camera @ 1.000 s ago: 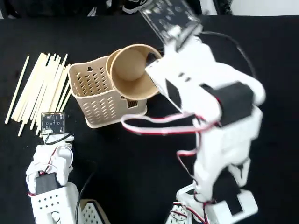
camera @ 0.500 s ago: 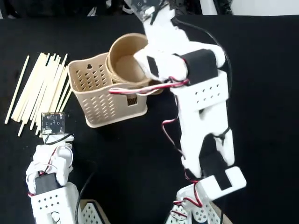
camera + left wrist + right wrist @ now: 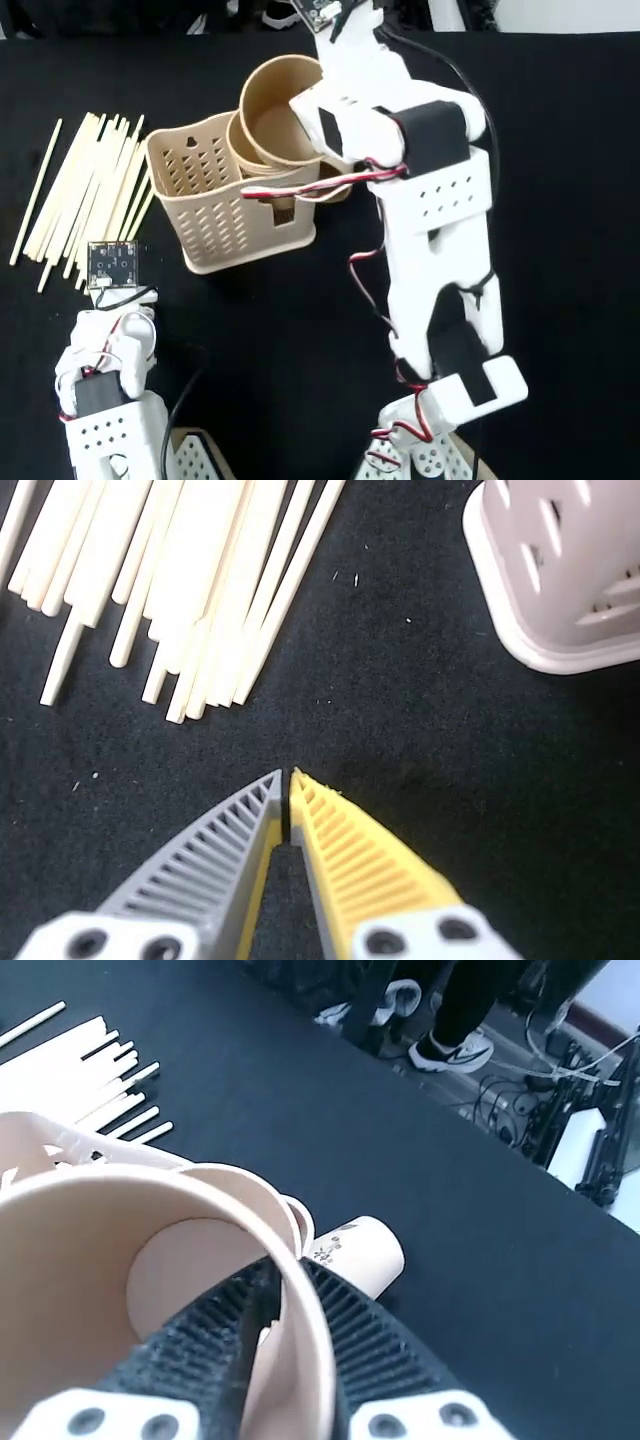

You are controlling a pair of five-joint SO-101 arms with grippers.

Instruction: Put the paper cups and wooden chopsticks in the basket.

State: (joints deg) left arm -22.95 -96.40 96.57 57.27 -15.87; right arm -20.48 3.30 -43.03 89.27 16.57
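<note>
A black surface (image 3: pixel 560 200) carries everything, and past its far edge the right wrist view catches cables and a floor. Near the middle stands the beige slotted basket (image 3: pixel 225 215), upright. Two nested paper cups sit in its far right corner with their rims above the basket wall. The right hand (image 3: pixel 283 1280) is clenched on the wall of a third paper cup (image 3: pixel 280 105), one finger inside the rim and one outside. It holds this cup tilted over the cups in the basket, mouth upward; whether it touches them cannot be told. Just beyond the basket, in the right wrist view, a fourth cup (image 3: pixel 365 1250) seems to lie on its side on the cloth. The wooden chopsticks (image 3: pixel 90 190) lie in a loose, fanned pile on the surface to the left of the basket, close to it but outside it. The left hand (image 3: pixel 288 775) hangs low over bare cloth near the pile's near ends, its grey and yellow fingertips pressed together on nothing.
</note>
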